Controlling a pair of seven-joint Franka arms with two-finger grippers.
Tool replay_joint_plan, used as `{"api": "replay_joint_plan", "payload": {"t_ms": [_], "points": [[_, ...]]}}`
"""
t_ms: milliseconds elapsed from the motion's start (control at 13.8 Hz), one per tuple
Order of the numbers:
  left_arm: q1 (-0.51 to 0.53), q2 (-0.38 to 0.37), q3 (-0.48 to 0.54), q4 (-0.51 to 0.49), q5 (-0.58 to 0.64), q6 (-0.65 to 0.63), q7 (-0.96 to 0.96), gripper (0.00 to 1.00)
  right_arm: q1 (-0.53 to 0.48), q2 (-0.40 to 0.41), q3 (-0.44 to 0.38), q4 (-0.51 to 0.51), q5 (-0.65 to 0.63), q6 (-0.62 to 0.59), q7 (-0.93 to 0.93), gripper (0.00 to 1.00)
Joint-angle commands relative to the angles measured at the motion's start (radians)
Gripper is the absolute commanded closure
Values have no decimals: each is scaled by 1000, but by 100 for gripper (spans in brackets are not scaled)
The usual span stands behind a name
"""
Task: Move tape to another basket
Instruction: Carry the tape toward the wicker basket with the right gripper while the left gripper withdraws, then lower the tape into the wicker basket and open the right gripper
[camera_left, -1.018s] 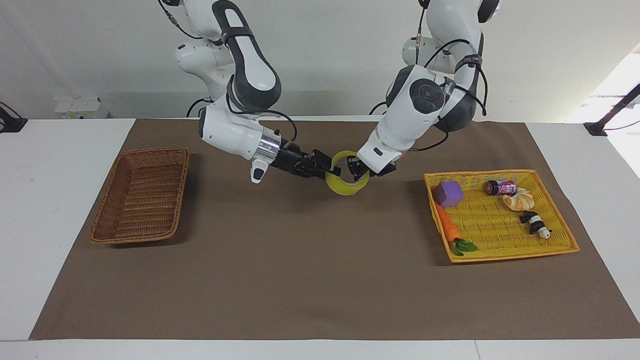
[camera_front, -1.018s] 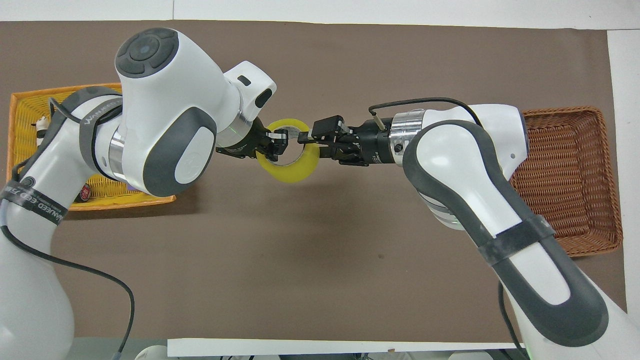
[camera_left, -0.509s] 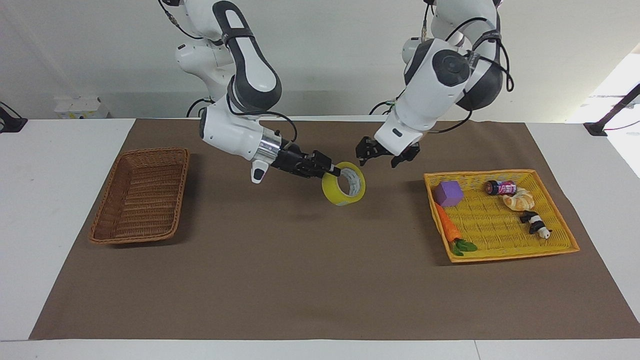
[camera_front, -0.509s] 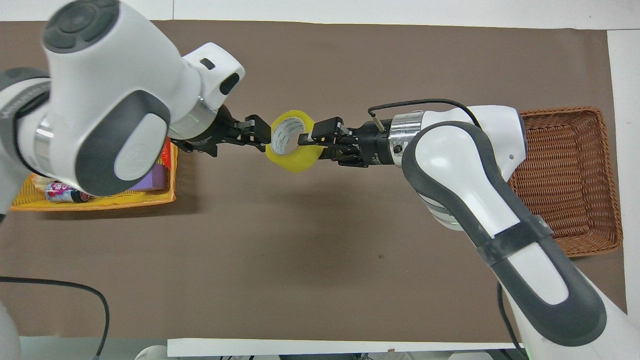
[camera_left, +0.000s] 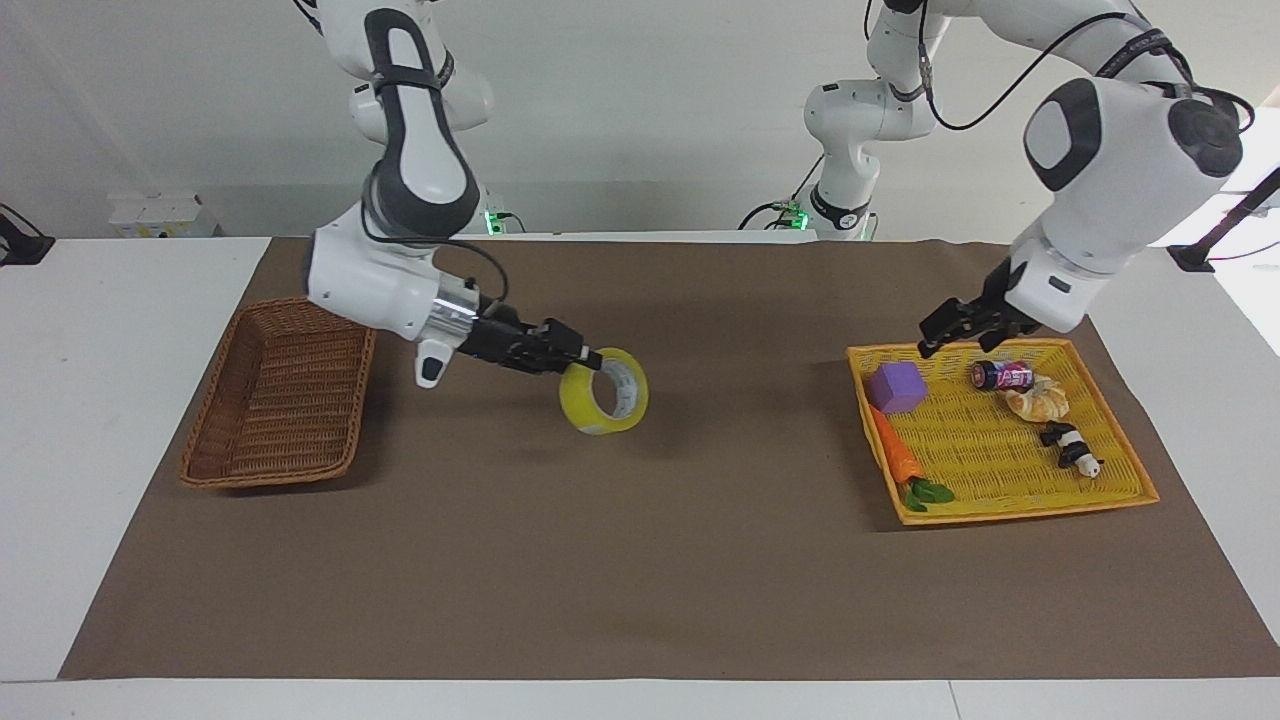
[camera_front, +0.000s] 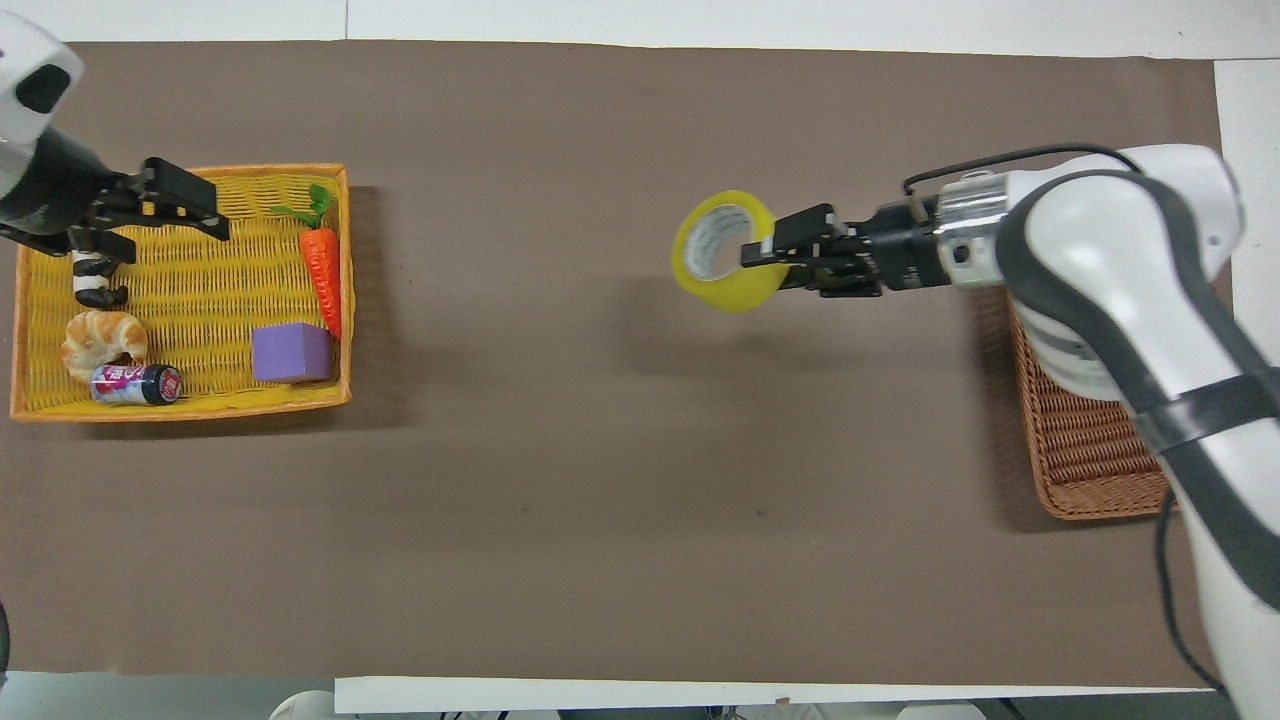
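gripping tape (camera_left: 604, 397) by its rim, right claw (camera_left: 583, 358)

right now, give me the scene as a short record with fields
held item: yellow packing tape roll, gripped through its wall, in the air over the brown mat
right gripper: shut on the tape
left gripper: open, over the yellow woven tray, holding nothing
target: brown wicker basket, nothing in it

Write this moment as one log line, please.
right gripper: holds tape over mat | left gripper: empty over yellow tray | basket: empty
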Motion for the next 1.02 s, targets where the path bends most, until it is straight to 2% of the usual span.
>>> {"api": "replay_joint_plan", "payload": {"t_ms": [0,291,509,727,945], "points": [[116,-25,-14,-31,16,12,16,1,-192,-12,10,26,-88,-133,-153,100],[139,-24,-14,-38,21,58,19,1,-439,11,10,118,-321,-286,-332,100],[127,-30,-17,-57,70,63,17,1,-585,14,10,127,-449,-383,-497,100],[127,-32,-17,-58,70,61,17,1,-651,14,11,121,-552,-425,-626,100],[129,-33,-17,-54,70,54,19,1,-655,48,11,95,-569,-431,-664,100]]}}
